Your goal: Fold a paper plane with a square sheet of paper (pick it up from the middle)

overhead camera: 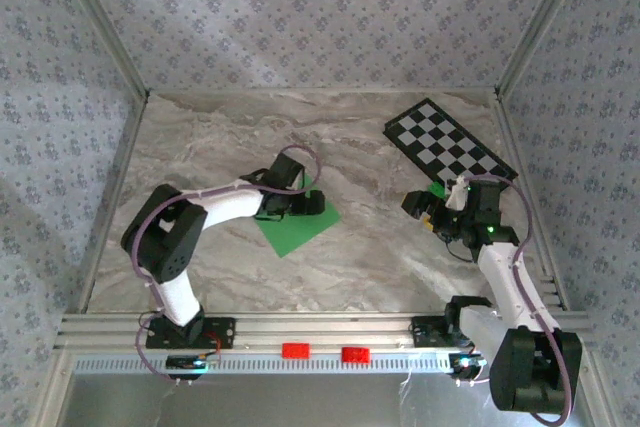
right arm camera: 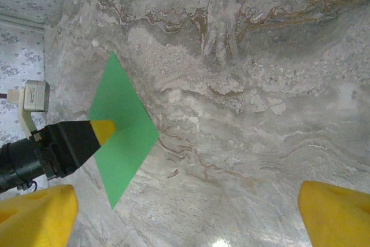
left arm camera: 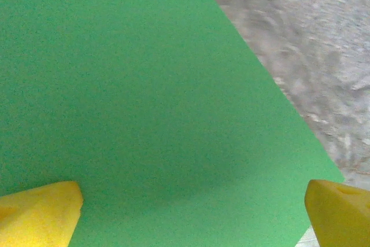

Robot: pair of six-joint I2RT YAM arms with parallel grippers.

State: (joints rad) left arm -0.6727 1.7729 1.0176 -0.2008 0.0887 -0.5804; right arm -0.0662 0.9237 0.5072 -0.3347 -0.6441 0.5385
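The square sheet of paper [overhead camera: 296,232], bright green, lies flat on the marble table [overhead camera: 390,247], turned like a diamond, just left of centre, away from every edge. It looks unfolded, its far corner hidden.

Tabletop [overhead camera: 200,137]: grey-beige marble pattern, darker veins running across, lying flat inside enclosure.
Walls [overhead camera: 300,17]: pale wallpaper carrying small repeating floral print, rising on far, left and right sides.
Aluminium posts [overhead camera: 100,22]: slanting up from both far corners.
Slotted aluminium rail [overhead camera: 330,327]: running along near edge, two red blocks [overhead camera: 296,351] sitting along it.
Light: soft, even, falling from above; small glare spot [right arm camera: 221,242] showing on marble.
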